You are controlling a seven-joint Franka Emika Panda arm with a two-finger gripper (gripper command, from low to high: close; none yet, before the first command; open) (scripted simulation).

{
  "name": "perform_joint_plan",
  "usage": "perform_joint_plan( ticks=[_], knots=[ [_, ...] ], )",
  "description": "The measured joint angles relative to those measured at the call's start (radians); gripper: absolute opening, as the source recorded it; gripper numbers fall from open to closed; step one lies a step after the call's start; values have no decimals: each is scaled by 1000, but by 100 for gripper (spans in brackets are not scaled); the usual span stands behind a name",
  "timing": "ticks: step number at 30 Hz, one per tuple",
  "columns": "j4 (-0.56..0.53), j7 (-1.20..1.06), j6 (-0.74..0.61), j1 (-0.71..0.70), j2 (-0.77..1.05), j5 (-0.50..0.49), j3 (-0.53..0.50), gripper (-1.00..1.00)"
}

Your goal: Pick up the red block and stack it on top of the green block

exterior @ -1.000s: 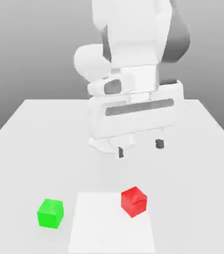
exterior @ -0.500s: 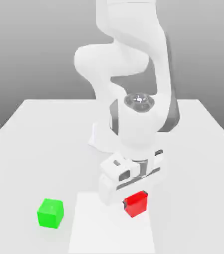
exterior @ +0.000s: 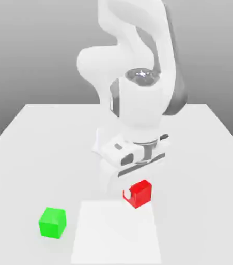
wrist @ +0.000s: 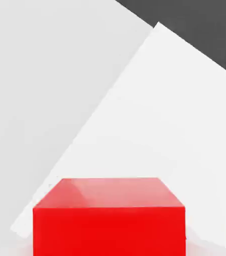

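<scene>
My gripper (exterior: 137, 193) is shut on the red block (exterior: 142, 192) and holds it a little above the table, near the middle of the exterior view. One white finger (exterior: 126, 195) shows on the side of the block facing the exterior view's left. The green block (exterior: 52, 222) rests on the table, lower and toward the exterior view's left, well apart from the gripper. In the hand view the red block (wrist: 109, 215) is close up, with the table just beneath it.
A paler white square patch (exterior: 115, 233) lies on the grey table (exterior: 30, 150) between the two blocks and under the red one. The arm's base (exterior: 105, 147) stands behind the gripper. Dark floor (wrist: 205, 25) shows past the table edge.
The arm dropped from its high pose onto the red block, the fingers closed on it, and the block has since risen slightly off the table. The green block has not moved.
</scene>
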Motion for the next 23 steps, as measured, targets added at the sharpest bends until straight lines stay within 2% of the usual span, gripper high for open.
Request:
perform_joint_plan(
  ticks=[11, 14, 20, 21, 23],
  knots=[
    [115, -476, -110, -228, 5, -2, -137, -100],
    [129, -534, -77, -303, 51, 27, -116, -100],
    [135, -599, 51, -287, 190, 109, -65, -100],
    [136, -606, 66, -291, 207, 118, -59, 100],
    [136, -606, 66, -291, 207, 118, -59, 100]
  ],
)
